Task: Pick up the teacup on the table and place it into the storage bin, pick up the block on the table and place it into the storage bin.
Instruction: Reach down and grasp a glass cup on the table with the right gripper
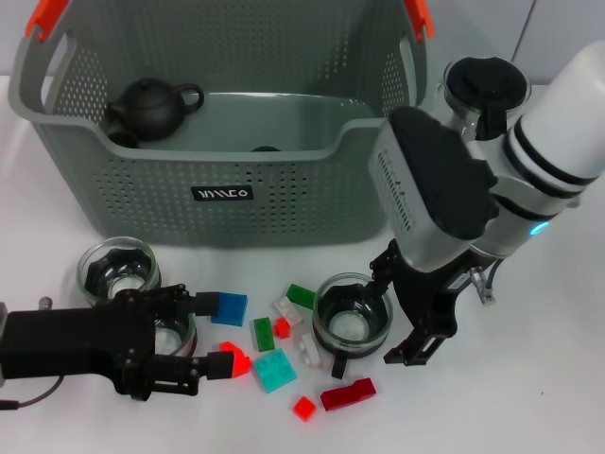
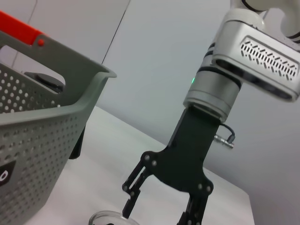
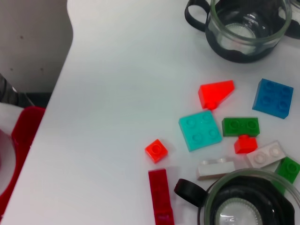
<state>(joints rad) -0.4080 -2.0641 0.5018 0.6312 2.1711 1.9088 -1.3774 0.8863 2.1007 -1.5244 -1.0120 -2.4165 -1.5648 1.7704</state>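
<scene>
two grippers work low over the table (image 1: pixel 558 378). the right gripper (image 1: pixel 405 317) hangs spread wide around a glass teacup (image 1: pixel 352 312), not gripping it. the left gripper (image 1: pixel 219 336) hangs open and empty, before the storage bin (image 1: pixel 227 170).

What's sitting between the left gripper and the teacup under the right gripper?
Head view: loose blocks lie between the left gripper and the teacup: green block, teal block, small red and white ones.
</scene>
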